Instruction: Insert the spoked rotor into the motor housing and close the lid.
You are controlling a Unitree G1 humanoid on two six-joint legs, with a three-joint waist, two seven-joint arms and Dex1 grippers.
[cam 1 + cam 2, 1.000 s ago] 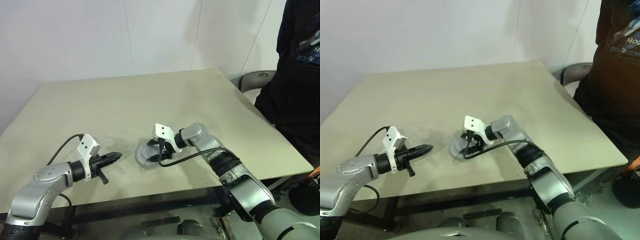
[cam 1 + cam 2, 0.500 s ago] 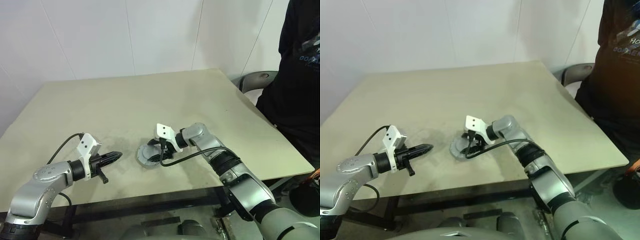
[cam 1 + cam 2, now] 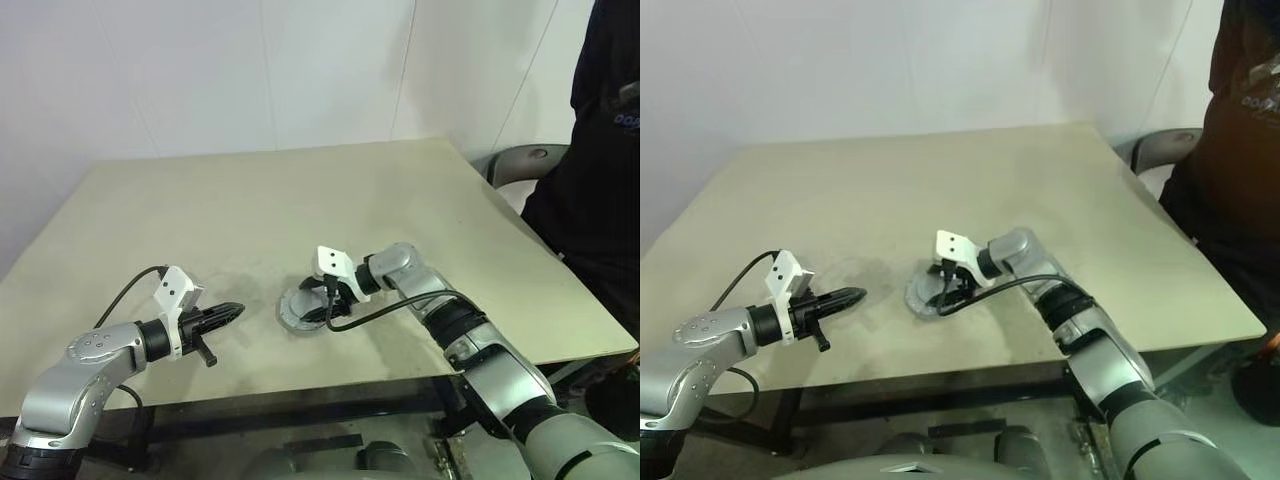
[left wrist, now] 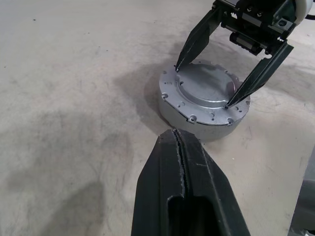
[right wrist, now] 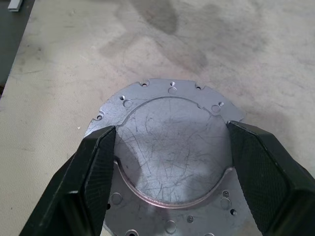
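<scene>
Head pair high over table (image 3: pixel 300 200); both wrist views close on lid (image 5: pixel 172 147).

Left end effector (image 3: pixel 232 312) closed, fingers pressed together, pointing forward and slightly down toward the right. Right end effector (image 4: pixel 212 81) spread wide, wrist bent, pointing down toward the left, fingertips (image 4: pixel 178 66) apart.
</scene>
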